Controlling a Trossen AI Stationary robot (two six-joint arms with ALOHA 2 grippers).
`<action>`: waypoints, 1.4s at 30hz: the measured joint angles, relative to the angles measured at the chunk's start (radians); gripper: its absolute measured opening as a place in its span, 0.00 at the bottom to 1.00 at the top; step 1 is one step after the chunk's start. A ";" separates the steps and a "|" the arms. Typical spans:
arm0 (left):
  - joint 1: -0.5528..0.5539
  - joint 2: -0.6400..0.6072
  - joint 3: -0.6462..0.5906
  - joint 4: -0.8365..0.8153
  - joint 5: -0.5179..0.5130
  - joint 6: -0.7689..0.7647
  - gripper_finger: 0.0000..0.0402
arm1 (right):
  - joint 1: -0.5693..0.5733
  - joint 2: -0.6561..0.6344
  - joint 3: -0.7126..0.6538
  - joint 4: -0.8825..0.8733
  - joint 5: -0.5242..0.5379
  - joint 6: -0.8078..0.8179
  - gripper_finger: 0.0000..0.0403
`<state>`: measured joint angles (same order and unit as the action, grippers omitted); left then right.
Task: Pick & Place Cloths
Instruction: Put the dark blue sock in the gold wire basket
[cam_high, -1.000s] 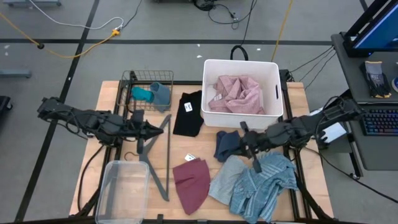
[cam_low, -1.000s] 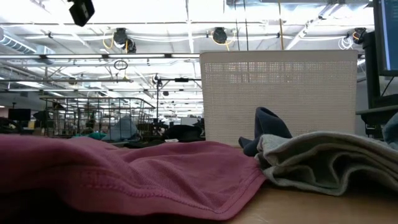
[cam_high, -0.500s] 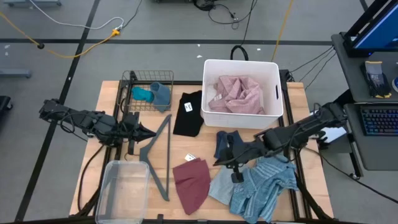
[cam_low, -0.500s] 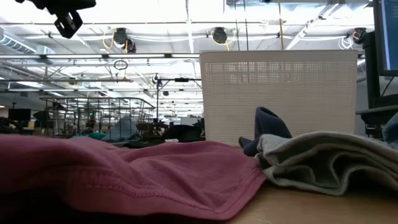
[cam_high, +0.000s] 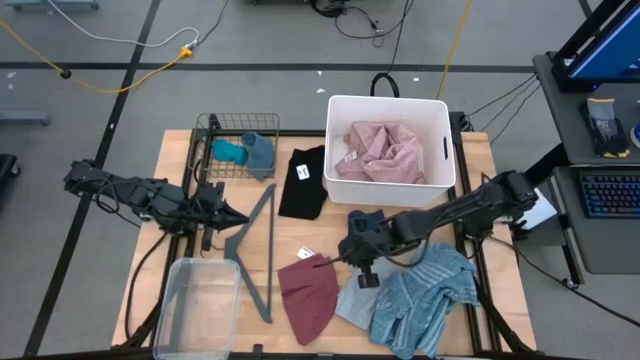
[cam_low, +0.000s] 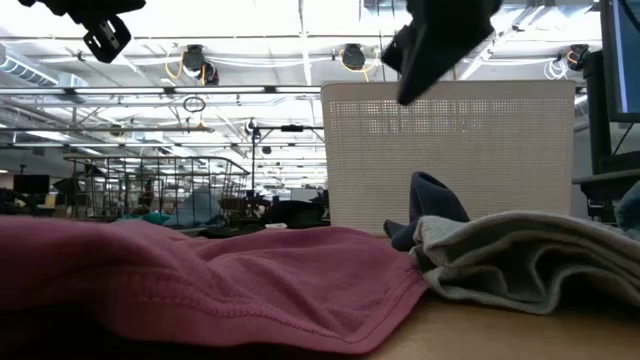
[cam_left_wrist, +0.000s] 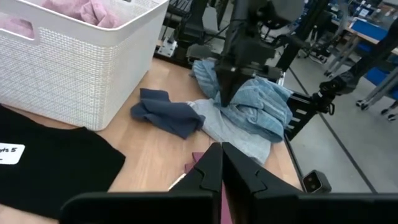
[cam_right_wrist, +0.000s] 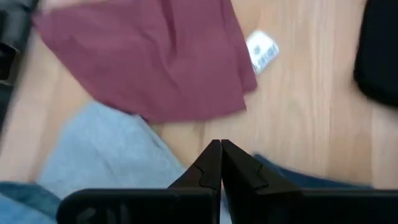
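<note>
While both sit closed, empty: right gripper (cam_high: 340, 259) over maroon cloth (cam_high: 308, 294); left gripper (cam_high: 240, 220) above grey hanger (cam_high: 255, 250).

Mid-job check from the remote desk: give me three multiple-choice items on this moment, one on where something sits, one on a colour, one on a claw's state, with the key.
1. Where is the pink cloth?
A. On the bare table
B. In the white bin
C. In the wire basket

2. What colour is the cloth lying just beside the grey hanger, toward the near edge of the table?
A. Maroon
B. Yellow
C. White

3. How does the right claw stand?
A. Wide open
B. Shut on the pink cloth
C. Shut and empty

Key: 1 B, the high view shows pink folds inside the white bin's walls. 2 A, the maroon cloth lies next to the hanger. 3 C, the right wrist view shows its fingers pressed together above the table with nothing between them.
</note>
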<state>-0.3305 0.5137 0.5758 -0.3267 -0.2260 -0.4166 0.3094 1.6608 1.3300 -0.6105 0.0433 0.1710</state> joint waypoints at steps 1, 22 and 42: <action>0.000 0.000 0.000 0.000 0.000 -0.001 0.01 | -0.006 0.005 0.000 -0.015 -0.007 0.000 0.01; 0.000 0.000 0.000 0.001 0.001 0.016 0.01 | -0.037 0.014 0.000 -0.152 -0.003 -0.009 0.46; 0.000 0.001 0.000 0.002 -0.002 0.015 0.02 | -0.073 0.026 -0.025 -0.152 0.091 -0.121 0.46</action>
<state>-0.3305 0.5148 0.5755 -0.3244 -0.2279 -0.4015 0.2365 1.6867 1.3053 -0.7625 0.1344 0.0496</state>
